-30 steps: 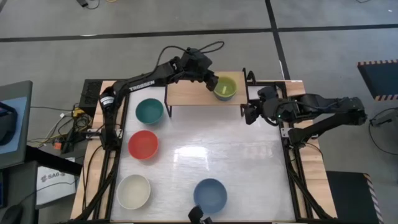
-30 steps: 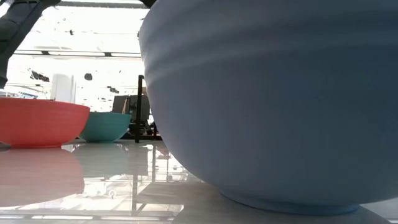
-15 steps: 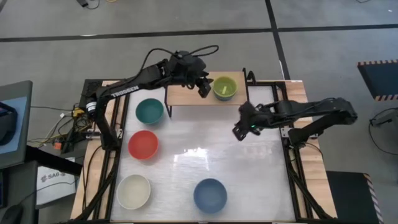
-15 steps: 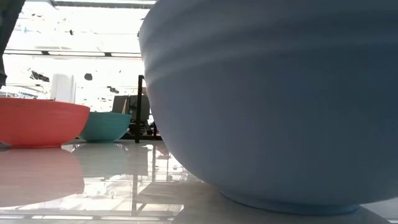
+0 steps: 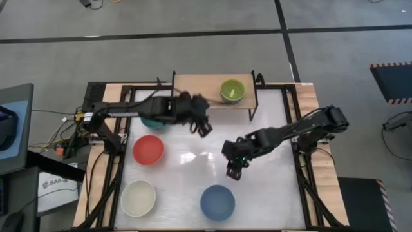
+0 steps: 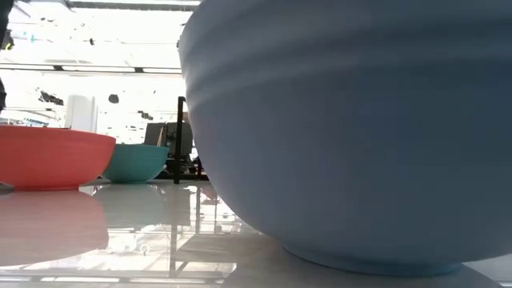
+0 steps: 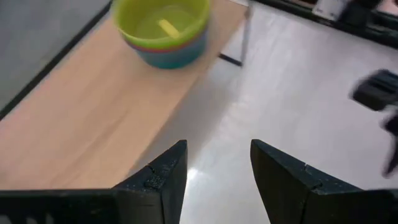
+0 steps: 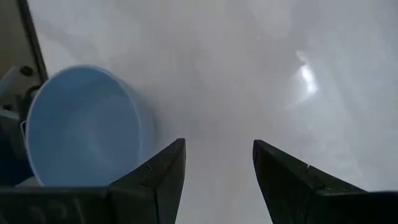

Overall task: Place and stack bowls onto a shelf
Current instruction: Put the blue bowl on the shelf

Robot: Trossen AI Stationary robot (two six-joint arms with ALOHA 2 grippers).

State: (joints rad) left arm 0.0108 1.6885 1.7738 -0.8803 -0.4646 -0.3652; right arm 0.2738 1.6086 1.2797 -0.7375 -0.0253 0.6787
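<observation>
A stack of small bowls (image 5: 232, 91) with the lime green one on top stands on the right part of the wooden shelf (image 5: 199, 98); the left wrist view shows the stack (image 7: 165, 28) with cyan at its bottom. The blue bowl (image 5: 217, 202), white bowl (image 5: 138, 198), red bowl (image 5: 148, 149) and dark teal bowl (image 5: 152, 120) rest on their bases on the white table. My left gripper (image 5: 203, 125) hovers open just in front of the shelf, holding nothing. My right gripper (image 5: 233, 169) is open above mid-table, short of the blue bowl (image 8: 87, 124).
The left arm reaches over the teal bowl and hides part of it. The shelf's thin black legs (image 5: 252, 113) stand at the table's far edge. In the low view the blue bowl (image 6: 352, 128) fills most of the picture, with the red bowl (image 6: 52, 156) and the teal bowl (image 6: 136, 162) behind.
My left gripper has drawn back from the lime green bowl on the shelf, moving toward the near and left side, off the shelf. The stack has stayed put. My right gripper has swung from the table's right edge by the shelf toward the near side and left, toward the blue bowl.
</observation>
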